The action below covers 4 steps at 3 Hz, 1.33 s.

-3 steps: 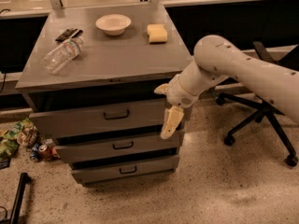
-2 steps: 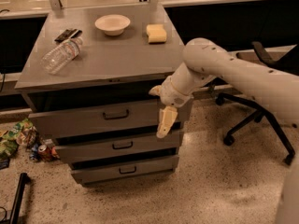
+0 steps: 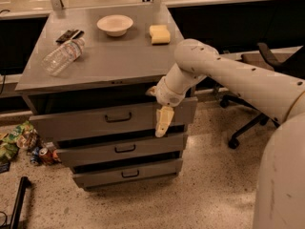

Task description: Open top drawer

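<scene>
The top drawer [image 3: 81, 123] is the tallest grey front of three in the cabinet, with a dark bar handle [image 3: 118, 117] at its centre. A dark gap shows between its front and the cabinet top. My gripper [image 3: 163, 121] hangs pointing down in front of the right part of this drawer front, to the right of the handle and apart from it. The white arm [image 3: 228, 75] reaches in from the right. Two shorter drawers [image 3: 125, 148] sit below.
On the cabinet top [image 3: 119, 63] lie a white bowl [image 3: 116, 25], a yellow sponge [image 3: 159, 34], a clear plastic bottle [image 3: 62, 56] and a dark flat item [image 3: 70, 34]. Snack bags [image 3: 14, 140] and a can [image 3: 42, 154] lie on the floor at left. An office chair [image 3: 252, 113] stands at right.
My arm has swung left, and the gripper has moved left along the top drawer front, closer to the handle. The drawers have not visibly moved.
</scene>
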Tool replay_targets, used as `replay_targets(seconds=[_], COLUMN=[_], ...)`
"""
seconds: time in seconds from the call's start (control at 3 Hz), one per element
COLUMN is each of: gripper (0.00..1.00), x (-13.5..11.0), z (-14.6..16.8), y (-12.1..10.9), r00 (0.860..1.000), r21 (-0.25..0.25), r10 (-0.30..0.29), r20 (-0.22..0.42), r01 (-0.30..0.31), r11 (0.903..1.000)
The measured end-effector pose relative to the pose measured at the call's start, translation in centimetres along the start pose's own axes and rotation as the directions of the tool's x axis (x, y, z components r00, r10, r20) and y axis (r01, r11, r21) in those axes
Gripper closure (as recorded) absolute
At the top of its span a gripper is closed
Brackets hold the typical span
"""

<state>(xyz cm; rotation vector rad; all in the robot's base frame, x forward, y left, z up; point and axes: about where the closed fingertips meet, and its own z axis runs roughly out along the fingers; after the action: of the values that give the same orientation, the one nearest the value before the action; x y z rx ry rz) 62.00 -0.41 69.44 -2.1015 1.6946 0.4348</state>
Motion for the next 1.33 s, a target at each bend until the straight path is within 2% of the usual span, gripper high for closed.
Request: replay_targets(seconds=[0.33,0.67,1.0,1.33], gripper=[0.00,0.10,0.33,0.56], x=[0.4,0.5,0.1,-0.5], z=[1.9,2.9,3.1,2.8], y=[-0.6,-1.0,-0.9,0.3], r00=[1.000,1.000,1.000,0.999], r21=[-0.033,-0.048,-0.055,-0.070], r10=[-0.001,-0.003,0.000,0.024], r20=[0.009,0.014,0.023,0.036], r01=[0.001,0.004,0.001,-0.022], r11=[0.9994,0.9988,0.9985,0.9973])
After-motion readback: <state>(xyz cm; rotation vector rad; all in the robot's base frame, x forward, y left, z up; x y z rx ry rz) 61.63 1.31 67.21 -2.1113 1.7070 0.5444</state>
